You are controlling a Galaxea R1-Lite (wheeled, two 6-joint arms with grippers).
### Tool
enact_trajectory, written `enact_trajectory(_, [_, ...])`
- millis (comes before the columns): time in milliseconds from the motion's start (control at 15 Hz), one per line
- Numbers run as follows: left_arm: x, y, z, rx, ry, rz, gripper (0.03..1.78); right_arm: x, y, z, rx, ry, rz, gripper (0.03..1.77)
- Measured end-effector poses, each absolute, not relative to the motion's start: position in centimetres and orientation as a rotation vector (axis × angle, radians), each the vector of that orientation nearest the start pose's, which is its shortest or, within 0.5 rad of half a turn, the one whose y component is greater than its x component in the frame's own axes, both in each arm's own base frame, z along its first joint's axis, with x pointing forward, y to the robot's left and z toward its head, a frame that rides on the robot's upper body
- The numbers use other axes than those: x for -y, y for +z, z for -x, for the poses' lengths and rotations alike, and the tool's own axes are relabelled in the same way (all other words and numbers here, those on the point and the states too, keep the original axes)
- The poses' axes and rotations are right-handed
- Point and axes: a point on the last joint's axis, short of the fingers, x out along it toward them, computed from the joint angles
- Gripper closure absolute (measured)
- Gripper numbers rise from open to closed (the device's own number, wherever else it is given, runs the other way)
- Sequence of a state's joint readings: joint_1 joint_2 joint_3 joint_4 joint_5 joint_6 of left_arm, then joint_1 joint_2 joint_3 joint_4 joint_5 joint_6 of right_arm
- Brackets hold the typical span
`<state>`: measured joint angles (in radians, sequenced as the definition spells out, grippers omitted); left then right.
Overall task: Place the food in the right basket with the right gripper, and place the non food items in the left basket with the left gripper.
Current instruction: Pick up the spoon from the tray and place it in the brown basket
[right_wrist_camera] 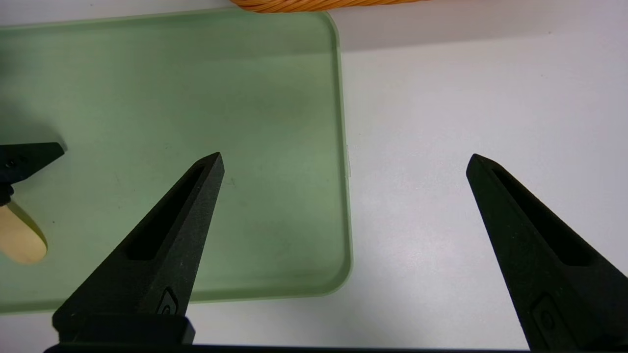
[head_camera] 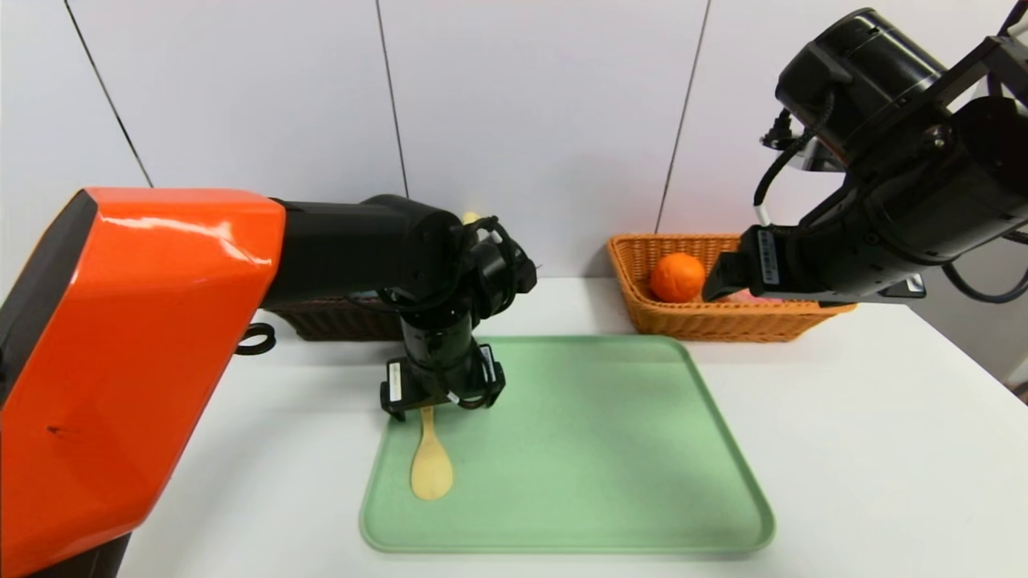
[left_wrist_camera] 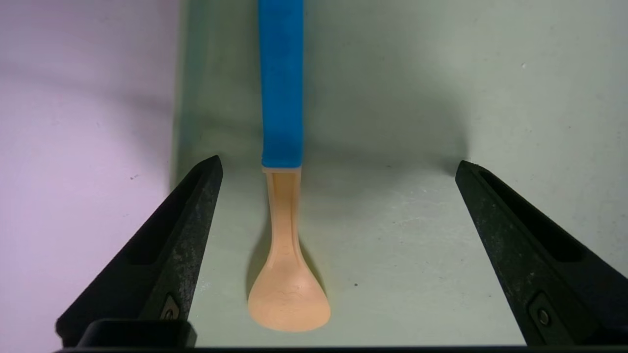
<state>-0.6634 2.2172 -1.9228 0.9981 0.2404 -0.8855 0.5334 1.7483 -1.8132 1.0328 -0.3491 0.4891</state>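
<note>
Left hand: I have my left hand hanging low over the left edge of the pale green plastic tray, its black fingers spread wide apart and gripping nothing.
Spoon: the pale yellow spoon with the blue handle lies flat on the tray along its left edge; in the left wrist view it sits between my spread fingers, nearer one of them, touching neither. From the head view only its bowl shows, pointing toward the near edge of the counter.
Right hand: my right hand hangs above the right edge of the tray and the bare white counter beside it, fingers wide apart and empty.
Right basket: the light orange-tan woven wicker basket stands at the back of the counter, just past the tray's far right corner. The round bright orange rests inside it; a bit of pink shows beside it, mostly hidden behind my right arm.
Left basket: the dark brown woven wicker basket stands at the back left of the counter, largely hidden behind my left arm, so I cannot tell what it holds.
</note>
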Motion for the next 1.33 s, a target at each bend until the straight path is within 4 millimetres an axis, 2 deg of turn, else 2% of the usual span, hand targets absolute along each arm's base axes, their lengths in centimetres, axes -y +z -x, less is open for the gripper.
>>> enact_trajectory(533, [24.20, 15.62, -31.97, -1.206, 0.182, 0.199, 0.12, -13.88, 29.90, -24.28, -0.882, -0.036, -0.037, 0.09])
enact_trajectory(733, [24.25, 15.48, -32.13, -1.207, 0.186, 0.204, 0.57, -13.94, 29.92, -24.21, -0.882, -0.033, -0.036, 0.09])
enact_trajectory(1000, [24.28, 15.32, -32.19, -1.209, 0.189, 0.202, 0.99, -14.07, 30.02, -24.00, -0.880, -0.024, -0.034, 0.09])
enact_trajectory(1067, [24.28, 15.30, -32.19, -1.210, 0.190, 0.201, 1.15, -14.08, 30.04, -23.97, -0.879, -0.024, -0.035, 0.09])
enact_trajectory(1133, [24.27, 15.30, -32.18, -1.211, 0.191, 0.199, 1.60, -14.09, 30.07, -23.93, -0.878, -0.022, -0.035, 0.09])
enact_trajectory(1200, [24.27, 15.30, -32.17, -1.211, 0.190, 0.200, 1.67, -14.12, 30.06, -23.91, -0.879, -0.021, -0.034, 0.09])
enact_trajectory(1333, [24.28, 15.33, -32.13, -1.212, 0.190, 0.199, 1.67, -14.24, 30.07, -23.83, -0.878, -0.015, -0.031, 0.09])
